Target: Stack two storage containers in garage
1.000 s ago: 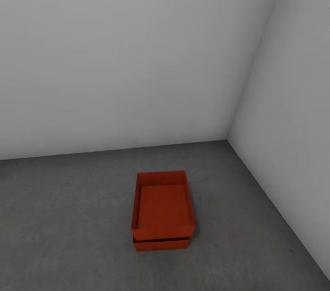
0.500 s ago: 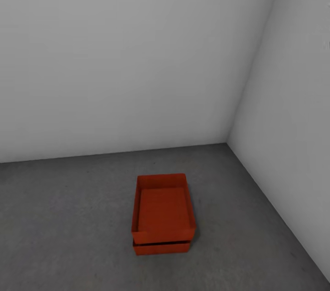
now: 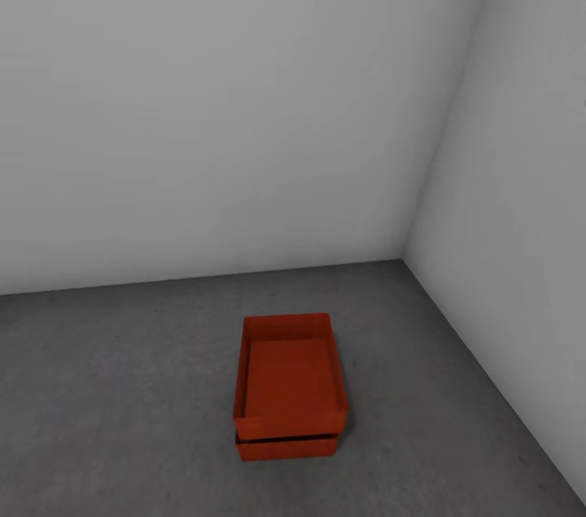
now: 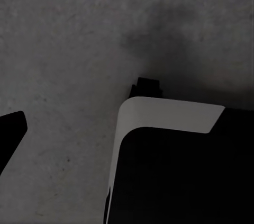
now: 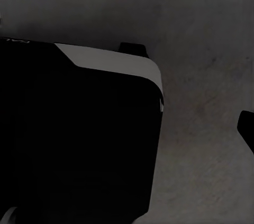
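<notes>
Two storage containers (image 3: pixel 289 387) stacked on the garage floor (image 3: pixel 122 387) near the corner, upper one sitting slightly askew over the lower; a nudge from the robot's base (image 4: pixel 180 171) could shift it off; tool state cannot be told for either arm; no labels or writing readable.

Two orange-red storage containers (image 3: pixel 289 387) stacked, open-top, on grey garage floor (image 3: pixel 122 387), near corner
</notes>
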